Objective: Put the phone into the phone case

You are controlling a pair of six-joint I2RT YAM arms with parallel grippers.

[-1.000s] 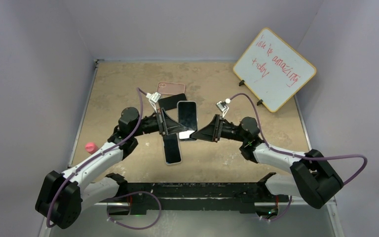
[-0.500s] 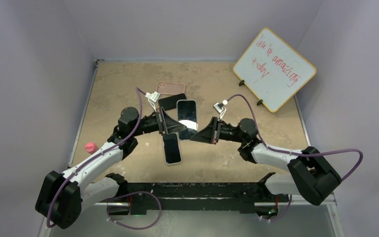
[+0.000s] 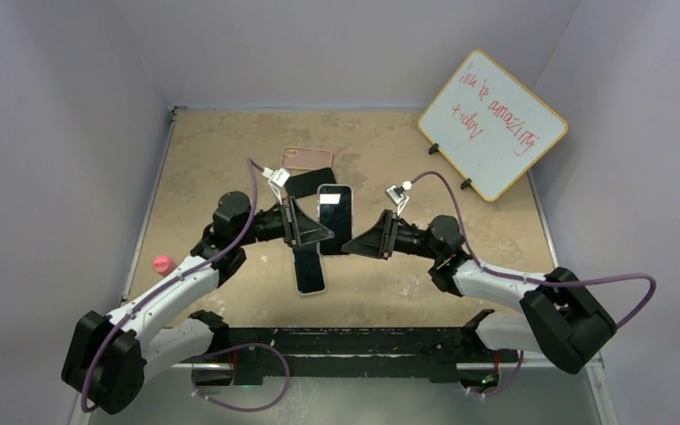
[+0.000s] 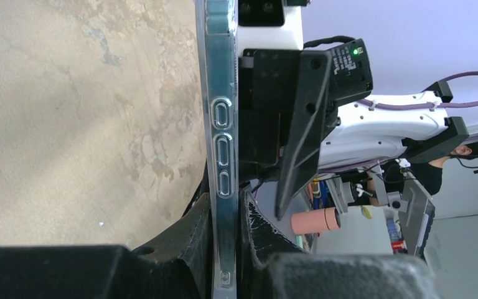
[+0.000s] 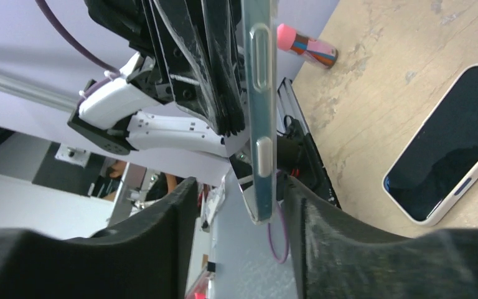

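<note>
Top external view: pink bottle (image 3: pixel 162 264) far left, not needed. Left gripper (image 3: pixel 323 235) pinches phone (image 3: pixel 335 212) by edge, holds it above table (image 3: pixel 212 150) so right gripper (image 3: pixel 352 245) can reach other side. Right fingers (image 5: pixel 323 237) spread around edge, not squeezing. Clear phone case (image 4: pixel 223 124) seems wrapped on it; how snug, cannot tell. Pinch spot hidden from above.

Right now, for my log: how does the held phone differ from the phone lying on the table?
The held phone is off the table, clamped in the left tool, the right tool open around it; the lying phone rests flat, untouched. The held phone's edge looks silvery-clear; the lying phone's rim is cream-white. Both show dark screens facing up.
</note>
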